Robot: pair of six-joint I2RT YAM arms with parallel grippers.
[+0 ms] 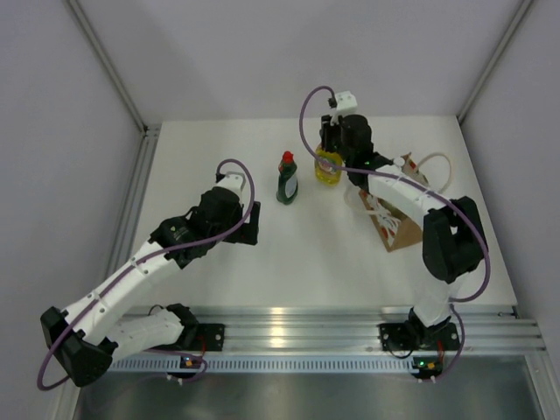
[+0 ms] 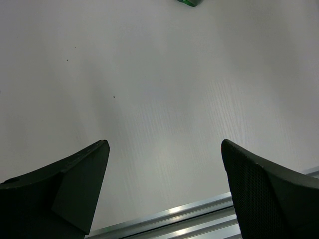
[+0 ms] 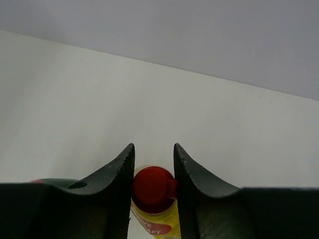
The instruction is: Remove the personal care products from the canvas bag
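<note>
Holding the yellow-green bottle (image 1: 328,166) by its neck, my right tool (image 3: 153,169) is clamped just under the red cap, both fingers pressed against it. In the overhead view this sits at upper centre, with the bottle upright over the far part of the bench (image 1: 219,166). I cannot tell whether its base is touching the surface. The dark green bottle (image 1: 287,179) stands just to its left, out of the bag and apart from it. The canvas bag (image 1: 395,229) lies at centre right, partly hidden behind my right arm. I cannot make out what is inside it.

I judge this to be the placing step for the second product. The next move calls for lowering until the base rests flat, then parting the fingers without tipping the bottle into its neighbour. My left tool (image 2: 164,144) hangs at centre left, fingers apart and gripping nothing.
</note>
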